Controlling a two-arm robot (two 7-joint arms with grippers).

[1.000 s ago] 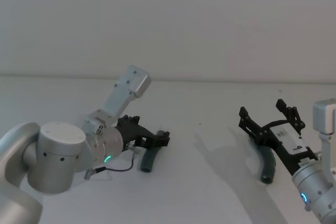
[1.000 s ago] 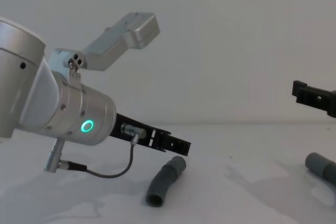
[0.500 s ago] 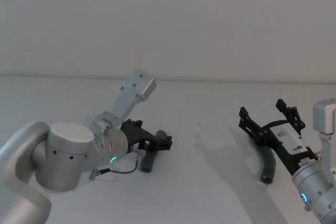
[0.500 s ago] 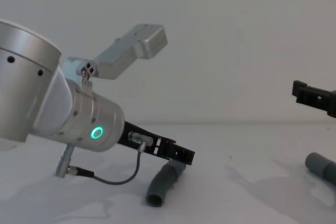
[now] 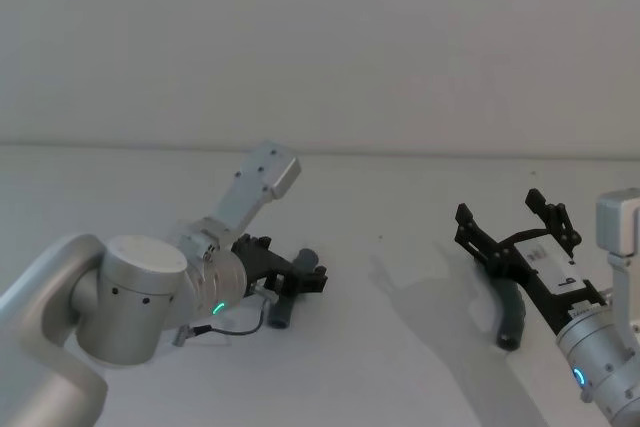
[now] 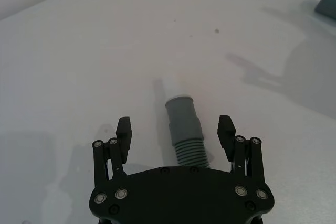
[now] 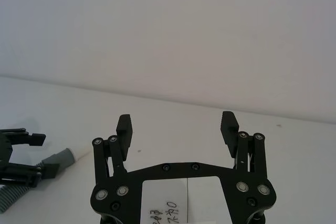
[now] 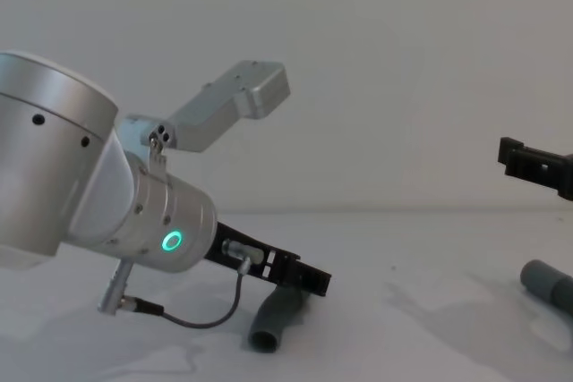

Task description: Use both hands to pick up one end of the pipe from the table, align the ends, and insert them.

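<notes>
The left arm is a thick silver cylindrical housing with a green ring light, dark recessed screw heads and a silver box-shaped wrist module. A thin grey cable loops between metal plugs. The left claw and right claw are black plastic two-finger linkages with silver pivot screws. The right claw carries a white handwritten label. The silver right arm has a blue ring light.

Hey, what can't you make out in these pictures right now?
- Right pipe piece: cut off by the chest view's right edge; partly under the right claw in the head view.
- Left pipe piece: far end behind the left claw in the chest view; ribbed end under it in the left wrist view.
</notes>
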